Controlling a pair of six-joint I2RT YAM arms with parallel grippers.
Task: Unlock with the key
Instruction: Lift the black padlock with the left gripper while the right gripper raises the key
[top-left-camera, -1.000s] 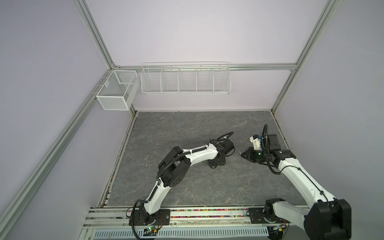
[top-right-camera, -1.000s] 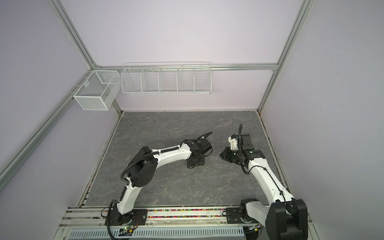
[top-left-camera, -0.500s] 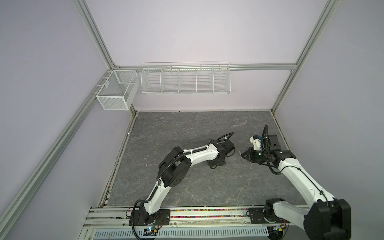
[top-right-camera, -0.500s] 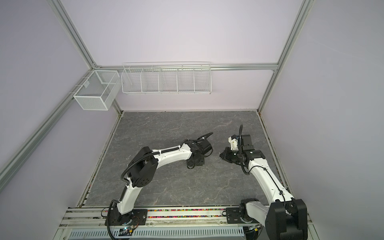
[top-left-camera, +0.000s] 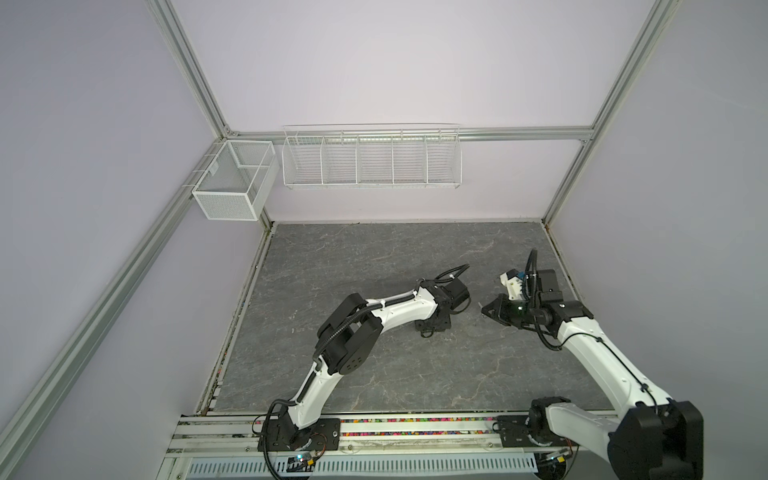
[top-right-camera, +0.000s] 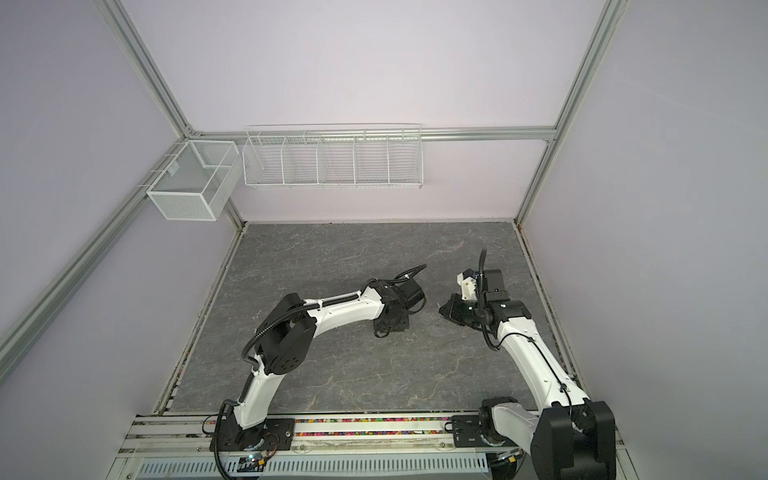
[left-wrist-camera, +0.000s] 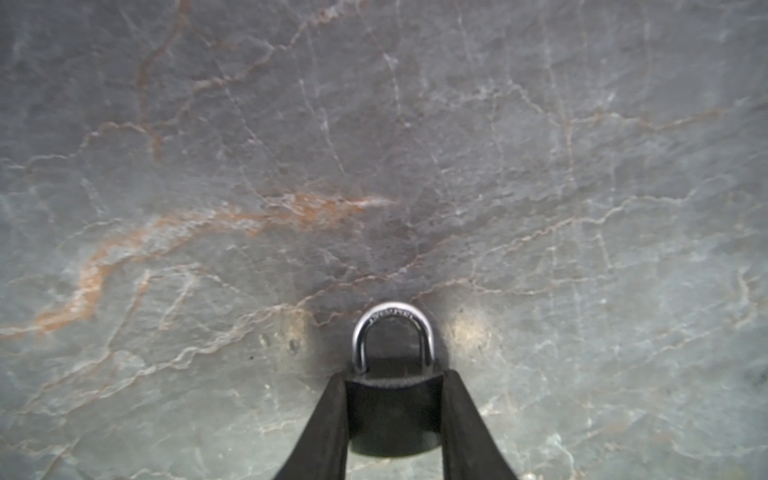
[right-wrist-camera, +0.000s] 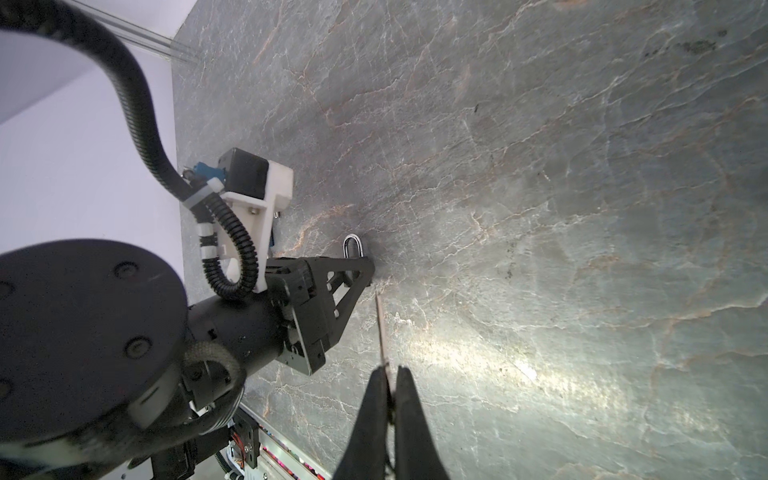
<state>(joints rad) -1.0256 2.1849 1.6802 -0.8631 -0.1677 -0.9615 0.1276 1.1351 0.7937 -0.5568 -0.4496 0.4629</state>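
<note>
Steel shackle (left-wrist-camera: 392, 320): looks seated, so the padlock (left-wrist-camera: 392, 409) on the counter (left-wrist-camera: 540, 166) is judged locked.
Left fingers (left-wrist-camera: 328, 428): pressed against both flanks of the padlock body.
Right fingers (right-wrist-camera: 376, 399): clamped on the key (right-wrist-camera: 381, 328), whose tip is still above and well short of the lock; entry is not visible.
Remaining: insert, turn, release.
Room: bare counter all round; the side wall (top-left-camera: 623, 291) is near the right arm.

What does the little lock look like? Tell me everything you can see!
The padlock is small: a dark, matte body with a rounded bottom, and a shiny silver shackle, both legs set in its top, so it looks locked. It seems to lie on the grey stone-look table. The left gripper has two black fingers touching its sides.
</note>
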